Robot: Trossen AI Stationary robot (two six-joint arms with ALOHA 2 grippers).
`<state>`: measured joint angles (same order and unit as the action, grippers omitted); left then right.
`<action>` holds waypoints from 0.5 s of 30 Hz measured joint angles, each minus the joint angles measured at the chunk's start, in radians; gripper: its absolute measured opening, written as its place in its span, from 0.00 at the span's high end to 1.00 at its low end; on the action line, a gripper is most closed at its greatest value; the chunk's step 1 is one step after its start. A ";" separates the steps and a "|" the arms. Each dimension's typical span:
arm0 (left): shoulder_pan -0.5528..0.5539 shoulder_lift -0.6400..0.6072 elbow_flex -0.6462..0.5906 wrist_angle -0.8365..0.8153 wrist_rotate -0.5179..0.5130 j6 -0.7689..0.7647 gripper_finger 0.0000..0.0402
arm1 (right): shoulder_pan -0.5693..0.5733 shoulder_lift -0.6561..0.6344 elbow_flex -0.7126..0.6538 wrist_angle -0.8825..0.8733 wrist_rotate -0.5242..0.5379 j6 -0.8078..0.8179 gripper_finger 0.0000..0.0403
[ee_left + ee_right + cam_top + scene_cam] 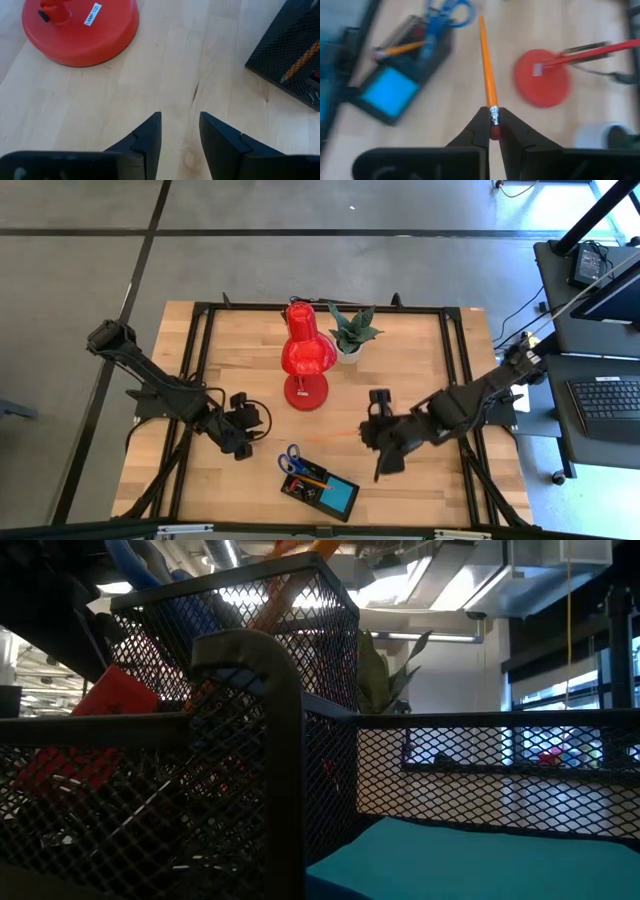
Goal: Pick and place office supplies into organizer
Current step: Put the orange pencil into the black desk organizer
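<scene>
Orange wooden pencil [487, 70] clamped by its eraser end in our right gripper [493, 131], tip aimed between the red lamp and the black mesh organizer [395, 75]; left gripper [180, 131] empty, jaws apart.

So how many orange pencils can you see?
2. One orange pencil is pinched by its eraser end in the right gripper. The other pencil sits in the black organizer by the scissors. More may be hidden inside.

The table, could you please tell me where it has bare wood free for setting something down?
Bare wood lies on the table right of the potted plant, along the back-left corner left of the red lamp, and at the front right beyond the organizer. The middle is crowded: the left gripper and the right gripper, holding an orange pencil, flank the organizer.
</scene>
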<state>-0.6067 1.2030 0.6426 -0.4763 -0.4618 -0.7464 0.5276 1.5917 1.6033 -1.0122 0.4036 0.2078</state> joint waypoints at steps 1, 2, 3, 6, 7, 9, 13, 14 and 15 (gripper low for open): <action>0.000 0.000 0.000 0.000 0.000 0.000 0.69 | 0.008 0.023 0.034 -0.021 -0.024 0.022 0.94; 0.000 0.000 0.000 0.000 0.000 0.000 0.69 | 0.016 0.047 0.068 -0.044 -0.047 0.047 0.94; 0.000 0.000 0.000 0.000 0.000 0.000 0.69 | 0.022 0.072 0.102 -0.072 -0.065 0.075 0.94; 0.000 0.000 0.000 0.000 -0.001 0.000 0.69 | 0.029 0.148 0.201 -0.182 -0.105 0.173 0.94; 0.000 0.000 0.001 0.000 -0.005 0.000 0.69 | 0.029 0.173 0.230 -0.217 -0.122 0.214 0.94; 0.000 0.000 0.002 0.001 -0.017 0.000 0.69 | 0.027 0.223 0.287 -0.266 -0.180 0.267 0.94; 0.000 0.000 0.002 0.001 -0.045 0.000 0.69 | 0.028 0.307 0.394 -0.329 -0.262 0.281 0.94; 0.000 0.000 0.002 0.000 -0.049 0.000 0.69 | 0.028 0.321 0.420 -0.345 -0.263 0.282 0.94; 0.000 0.000 0.002 0.001 -0.053 0.000 0.69 | 0.028 0.336 0.447 -0.368 -0.260 0.283 0.94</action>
<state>-0.6067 1.2030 0.6441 -0.4757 -0.5145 -0.7460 0.5556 1.9277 2.0501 -1.3803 0.1438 0.4904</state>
